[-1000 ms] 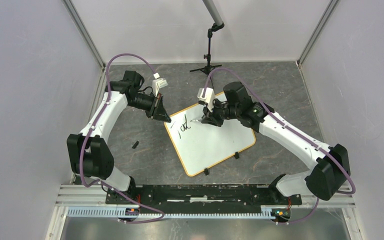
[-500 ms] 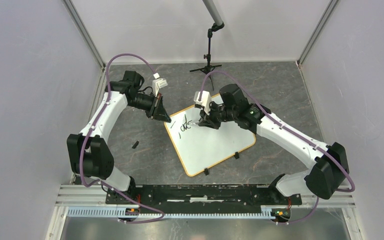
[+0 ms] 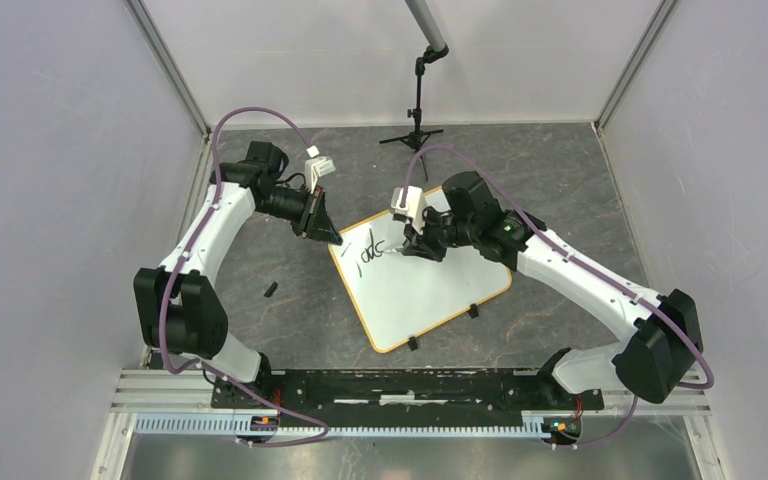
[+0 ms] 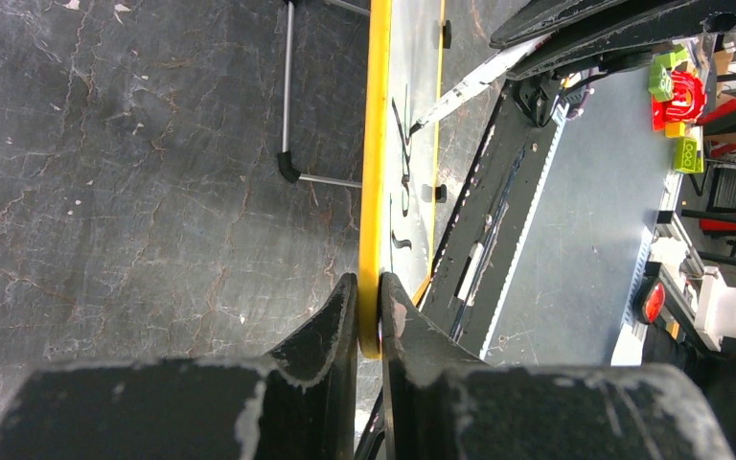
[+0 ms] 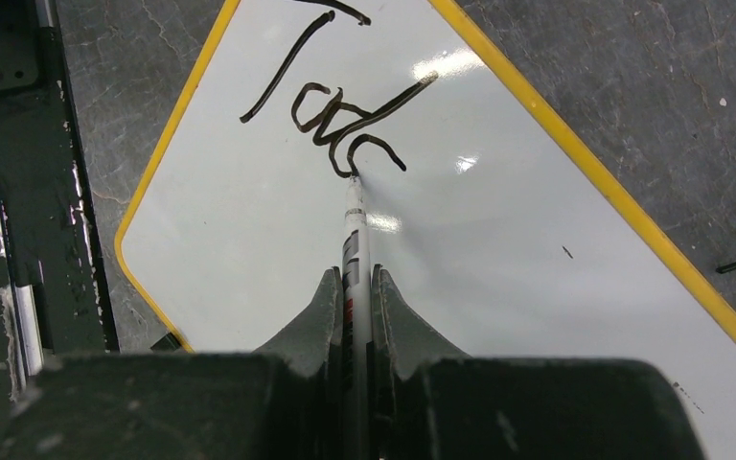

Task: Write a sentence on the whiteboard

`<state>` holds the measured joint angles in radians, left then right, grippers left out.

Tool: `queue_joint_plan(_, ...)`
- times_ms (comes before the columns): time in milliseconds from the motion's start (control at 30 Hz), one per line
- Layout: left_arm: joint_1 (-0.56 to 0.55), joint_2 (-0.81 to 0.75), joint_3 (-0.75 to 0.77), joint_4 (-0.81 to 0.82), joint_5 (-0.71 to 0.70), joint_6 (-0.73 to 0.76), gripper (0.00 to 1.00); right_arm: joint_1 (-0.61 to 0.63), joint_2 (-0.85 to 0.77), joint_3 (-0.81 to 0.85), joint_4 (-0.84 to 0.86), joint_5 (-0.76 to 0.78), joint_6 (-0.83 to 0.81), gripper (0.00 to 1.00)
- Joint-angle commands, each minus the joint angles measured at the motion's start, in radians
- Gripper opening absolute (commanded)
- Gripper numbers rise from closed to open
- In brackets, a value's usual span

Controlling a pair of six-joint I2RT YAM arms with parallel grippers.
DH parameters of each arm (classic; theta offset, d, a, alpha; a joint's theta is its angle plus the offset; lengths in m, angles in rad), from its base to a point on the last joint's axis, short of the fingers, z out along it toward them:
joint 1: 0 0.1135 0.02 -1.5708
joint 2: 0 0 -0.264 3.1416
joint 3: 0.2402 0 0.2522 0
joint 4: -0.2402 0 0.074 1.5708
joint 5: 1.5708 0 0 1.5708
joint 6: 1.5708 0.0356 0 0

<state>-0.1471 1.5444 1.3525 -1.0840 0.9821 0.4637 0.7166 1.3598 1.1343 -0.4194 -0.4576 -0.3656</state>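
From above, the whiteboard [image 3: 430, 290] is propped at a slant on the counter [image 3: 560, 180] between both claws. Its long axis runs from the left claw [image 3: 332, 238] diagonally toward the far right, passing under the right claw [image 3: 407, 245].

At the left wrist, that claw is clamped on the yellow rim, with the board stretching straight ahead of it. If the grip slips, pen pressure could swivel the board and skew the strokes.

At the right wrist, the claw is closed on the marker [image 5: 355, 220]. The marker points straight ahead, its tip touching the sentence [image 5: 335, 115]. Uneven pressure could skip or smear the letters.
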Motion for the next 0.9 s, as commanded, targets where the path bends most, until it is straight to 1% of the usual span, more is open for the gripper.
queue_joint_plan(0, -0.002, -0.001, -0.002, 0.012, 0.024, -0.009, 0.03, -0.028, -0.016, 0.019, -0.012, 0.063, -0.028, 0.0)
queue_joint_plan(500, -0.002, -0.004, -0.002, 0.012, 0.024, -0.01, 0.02, -0.044, 0.015, 0.085, 0.017, 0.055, -0.002, 0.0)
queue_joint_plan(867, -0.002, -0.003, -0.001, 0.012, 0.023, -0.012, 0.03, -0.045, 0.009, 0.058, 0.0, 0.035, -0.001, 0.0)
